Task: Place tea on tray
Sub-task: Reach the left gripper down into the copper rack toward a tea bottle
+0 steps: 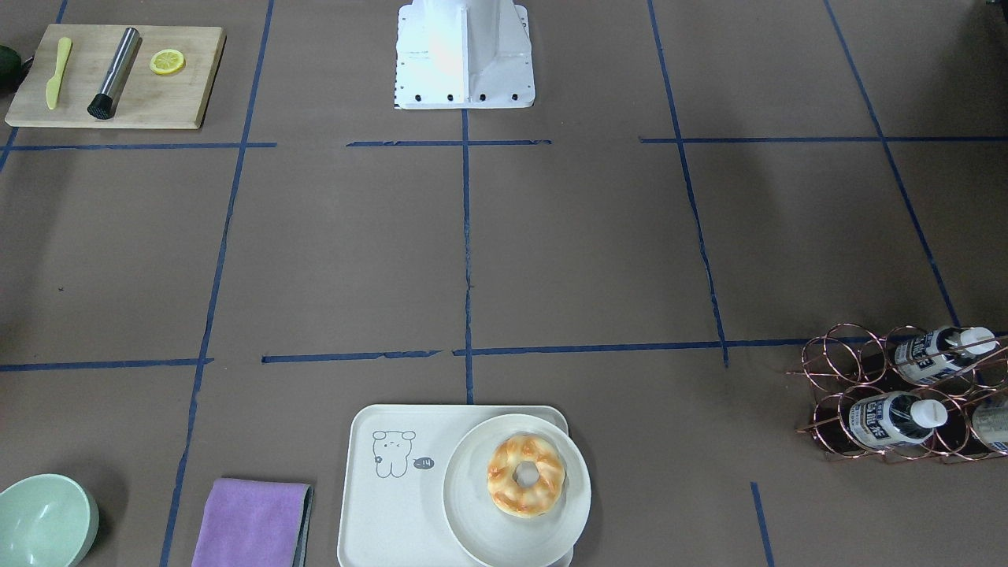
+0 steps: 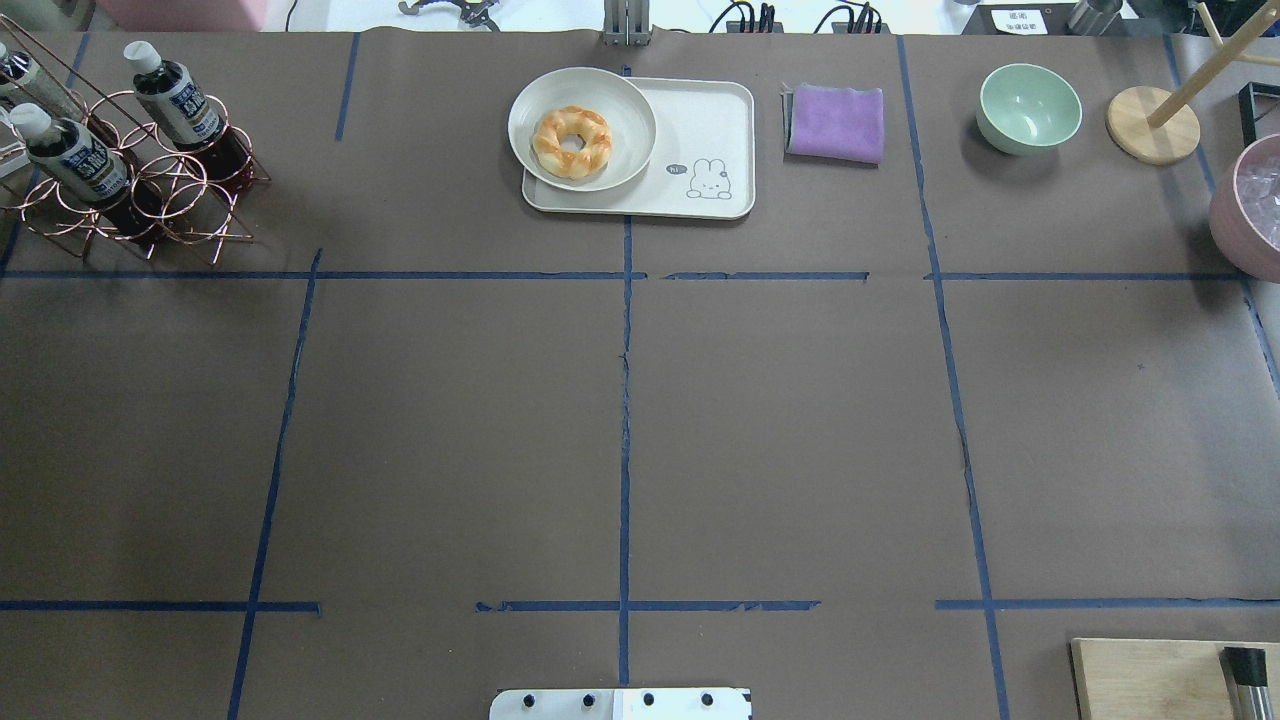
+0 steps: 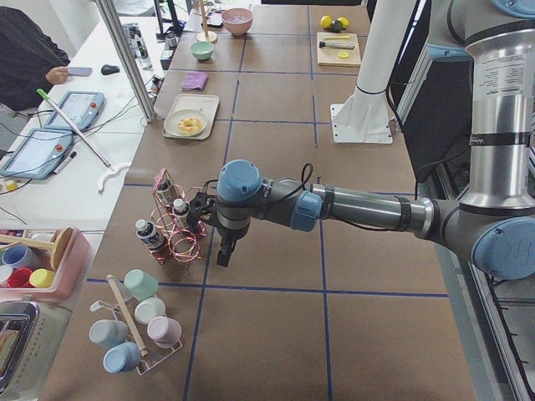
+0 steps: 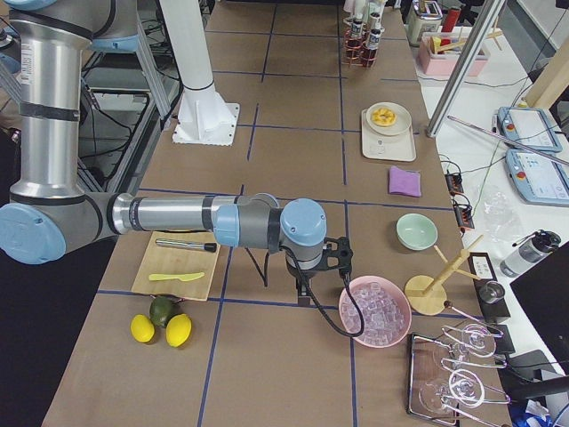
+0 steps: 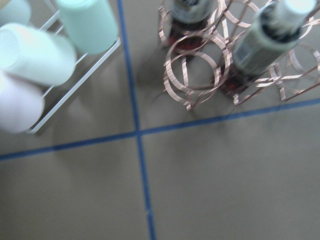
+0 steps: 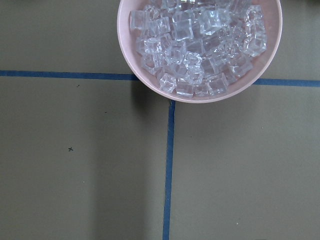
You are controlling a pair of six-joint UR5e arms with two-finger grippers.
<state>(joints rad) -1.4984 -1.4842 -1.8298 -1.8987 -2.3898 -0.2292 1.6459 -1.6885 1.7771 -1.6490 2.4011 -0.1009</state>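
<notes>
Several tea bottles (image 1: 891, 420) with white caps and dark-blue labels stand in a copper wire rack (image 1: 846, 370) at the table's far corner on my left; they also show in the overhead view (image 2: 72, 157) and in the left wrist view (image 5: 265, 42). The cream tray (image 1: 394, 512) with the bear drawing lies at the far middle edge (image 2: 715, 125). My left gripper (image 3: 223, 259) hangs beside the rack, above the table. My right gripper (image 4: 300, 286) hangs near the pink ice bowl. No fingers show in either wrist view, but both grippers are open.
A round white plate (image 1: 465, 520) with a doughnut (image 1: 526, 475) covers half of the tray. A purple cloth (image 1: 250, 524) and a green bowl (image 1: 43, 520) lie beside it. A cutting board (image 1: 118, 79), a pink bowl of ice (image 6: 200, 95) and a cup rack (image 5: 45, 55) stand at the edges.
</notes>
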